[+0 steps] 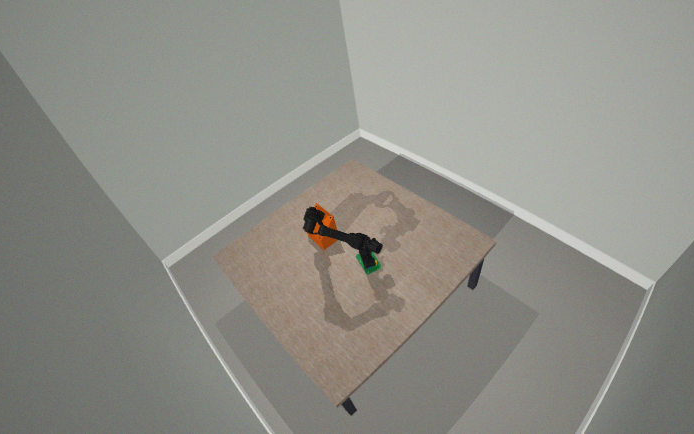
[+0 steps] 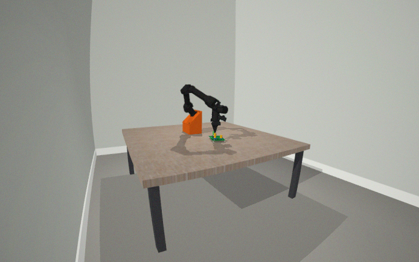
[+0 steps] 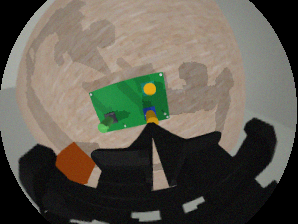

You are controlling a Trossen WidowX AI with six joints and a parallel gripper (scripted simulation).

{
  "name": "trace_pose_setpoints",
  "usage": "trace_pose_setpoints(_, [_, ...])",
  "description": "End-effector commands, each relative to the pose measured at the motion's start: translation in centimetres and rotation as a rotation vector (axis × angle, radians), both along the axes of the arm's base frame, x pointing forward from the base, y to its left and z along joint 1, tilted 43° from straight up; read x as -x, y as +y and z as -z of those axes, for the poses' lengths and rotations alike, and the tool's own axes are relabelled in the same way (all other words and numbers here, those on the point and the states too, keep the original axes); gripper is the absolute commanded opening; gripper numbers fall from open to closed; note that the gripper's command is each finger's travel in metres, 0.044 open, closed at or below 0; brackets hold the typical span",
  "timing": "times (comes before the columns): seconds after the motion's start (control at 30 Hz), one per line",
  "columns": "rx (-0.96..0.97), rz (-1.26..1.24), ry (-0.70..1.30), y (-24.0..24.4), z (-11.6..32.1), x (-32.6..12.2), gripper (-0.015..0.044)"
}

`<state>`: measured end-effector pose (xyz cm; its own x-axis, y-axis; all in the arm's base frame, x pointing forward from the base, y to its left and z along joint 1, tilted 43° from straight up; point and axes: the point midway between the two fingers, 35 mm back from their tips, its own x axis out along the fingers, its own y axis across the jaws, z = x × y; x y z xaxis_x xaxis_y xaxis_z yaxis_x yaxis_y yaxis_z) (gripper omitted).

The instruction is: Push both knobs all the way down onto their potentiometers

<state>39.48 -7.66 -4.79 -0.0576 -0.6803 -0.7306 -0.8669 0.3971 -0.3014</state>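
Observation:
A green circuit board (image 1: 369, 270) (image 2: 218, 139) (image 3: 132, 95) stands on the table. One yellow-orange knob (image 2: 215, 135) (image 3: 152, 120) is on a blue potentiometer at the board's edge nearest the fingers in the wrist view; it looks the taller in the exterior view. The other yellow-orange knob (image 2: 221, 136) (image 3: 149, 89) is farther from the fingers and sits lower. My gripper (image 2: 215, 131) (image 3: 150, 125) is shut and empty, pointing down, with its tips right over the taller knob. The tips hide part of that knob, so I cannot tell whether they touch it.
A part with a light-green top (image 3: 103, 128) stands near another corner of the board. The orange arm base (image 1: 327, 238) (image 2: 195, 125) (image 3: 75, 164) is on the table (image 1: 285, 280) (image 2: 159, 156), to the board's left in the top and exterior views.

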Motion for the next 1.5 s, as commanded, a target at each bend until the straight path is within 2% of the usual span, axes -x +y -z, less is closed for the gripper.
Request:
trace_pose_setpoints(0.0, [-0.004, 0.001, -0.017, 0.5, -0.7, -0.4, 0.0])
trace_pose_setpoints(0.03, [-0.004, 0.001, -0.017, 0.5, -0.8, -0.4, 0.0])
trace_pose_setpoints(0.33, [0.0, -0.001, 0.0, 0.3, -0.2, 0.1, 0.0236])
trace_pose_setpoints(0.6, [-0.01, -0.002, -0.004, 3.6, -0.3, 7.6, 0.044])
trace_pose_setpoints(0.87, [-0.008, 0.001, -0.006, 4.9, -0.4, 16.1, 0.044])
trace_pose_setpoints(1.47, [-0.008, 0.001, -0.006, 4.9, -0.4, 16.3, 0.044])
